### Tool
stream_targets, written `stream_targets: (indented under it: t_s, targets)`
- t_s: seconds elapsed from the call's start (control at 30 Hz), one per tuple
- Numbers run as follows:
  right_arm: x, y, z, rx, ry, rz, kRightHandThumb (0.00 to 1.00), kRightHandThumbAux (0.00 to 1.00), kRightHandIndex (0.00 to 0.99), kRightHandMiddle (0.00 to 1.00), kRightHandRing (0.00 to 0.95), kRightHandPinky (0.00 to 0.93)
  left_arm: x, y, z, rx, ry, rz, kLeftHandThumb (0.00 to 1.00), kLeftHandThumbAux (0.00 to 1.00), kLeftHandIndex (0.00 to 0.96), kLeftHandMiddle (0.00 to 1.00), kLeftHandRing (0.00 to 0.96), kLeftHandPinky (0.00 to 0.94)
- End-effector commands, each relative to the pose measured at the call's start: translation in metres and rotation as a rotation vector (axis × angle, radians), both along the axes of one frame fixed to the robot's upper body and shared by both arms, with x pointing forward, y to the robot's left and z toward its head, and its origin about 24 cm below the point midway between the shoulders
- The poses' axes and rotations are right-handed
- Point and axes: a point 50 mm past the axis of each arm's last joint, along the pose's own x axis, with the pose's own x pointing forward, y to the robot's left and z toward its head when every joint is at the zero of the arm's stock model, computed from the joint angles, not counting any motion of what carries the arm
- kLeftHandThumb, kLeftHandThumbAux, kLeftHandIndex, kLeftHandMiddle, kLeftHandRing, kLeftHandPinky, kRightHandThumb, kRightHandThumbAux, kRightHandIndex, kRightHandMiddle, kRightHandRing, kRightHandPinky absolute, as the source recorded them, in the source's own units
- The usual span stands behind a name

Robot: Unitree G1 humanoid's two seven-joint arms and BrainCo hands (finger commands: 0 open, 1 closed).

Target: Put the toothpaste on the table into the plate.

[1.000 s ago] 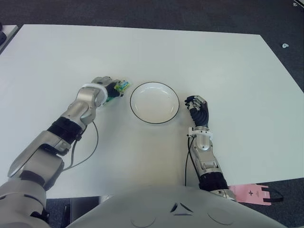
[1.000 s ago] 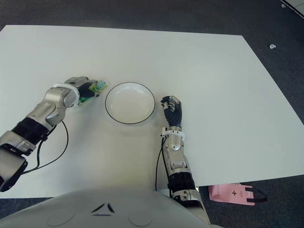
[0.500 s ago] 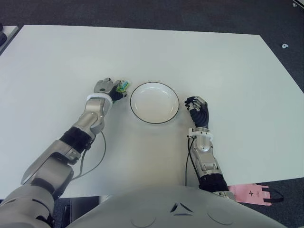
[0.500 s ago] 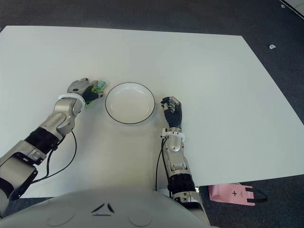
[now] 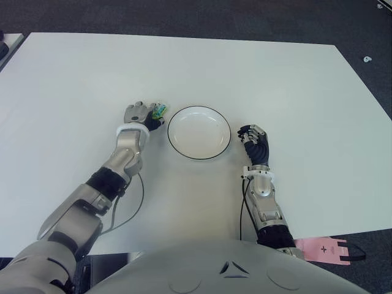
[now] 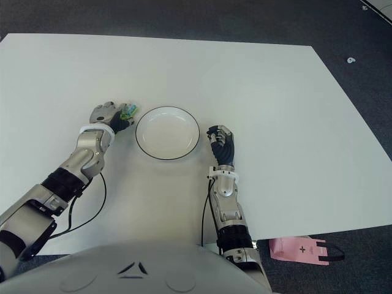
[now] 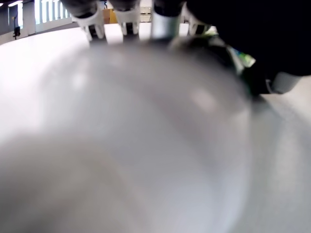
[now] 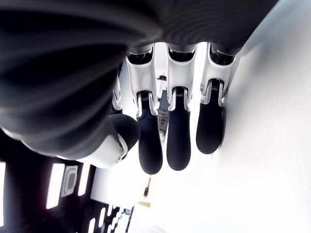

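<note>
Smooth white table; left hand fingers clamped on green toothpaste beside round black-rimmed plate; right hand curled, empty.

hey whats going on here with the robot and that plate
The robot's left hand is at a small green toothpaste just left of the white plate, with its fingers closed around it. The toothpaste is not in the plate yet, which holds nothing. The right hand shows to the right of the plate, fingers curled and holding nothing. Everything sits on a white table.
</note>
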Motion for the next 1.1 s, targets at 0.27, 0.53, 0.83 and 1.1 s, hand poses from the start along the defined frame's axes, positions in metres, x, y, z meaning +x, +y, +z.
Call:
stream_targets:
  t_s: [0.27, 0.53, 0.83, 1.1]
  targets:
    - [-0.0396, -0.0108, -0.0503, -0.008, 0.287, -0.055, 0.707, 0.727, 0.426, 0.504, 0.483, 0.483, -0.0578, 0.0082, -0.0705, -0.049, 0.235, 0.120, 0.649, 0.414, 0.139, 0.196, 0.186, 0.272]
    - [-0.0388, -0.0111, -0.0500, -0.007, 0.285, -0.051, 0.708, 0.727, 0.426, 0.501, 0.482, 0.482, -0.0596, 0.0107, -0.0716, -0.098, 0.160, 0.164, 0.762, 0.578, 0.359, 0.444, 0.536, 0.587]
    - [-0.0374, -0.0115, -0.0497, 0.002, 0.283, -0.048, 0.708, 0.726, 0.426, 0.501, 0.482, 0.482, -0.0605, 0.0127, -0.0759, -0.114, 0.108, 0.148, 0.844, 0.664, 0.401, 0.509, 0.733, 0.772]
    - [-0.0359, -0.0117, -0.0494, 0.006, 0.278, -0.051, 0.708, 0.725, 0.427, 0.504, 0.486, 0.487, -0.0588, 0.0136, -0.0784, -0.122, 0.090, 0.151, 0.849, 0.667, 0.400, 0.540, 0.814, 0.838]
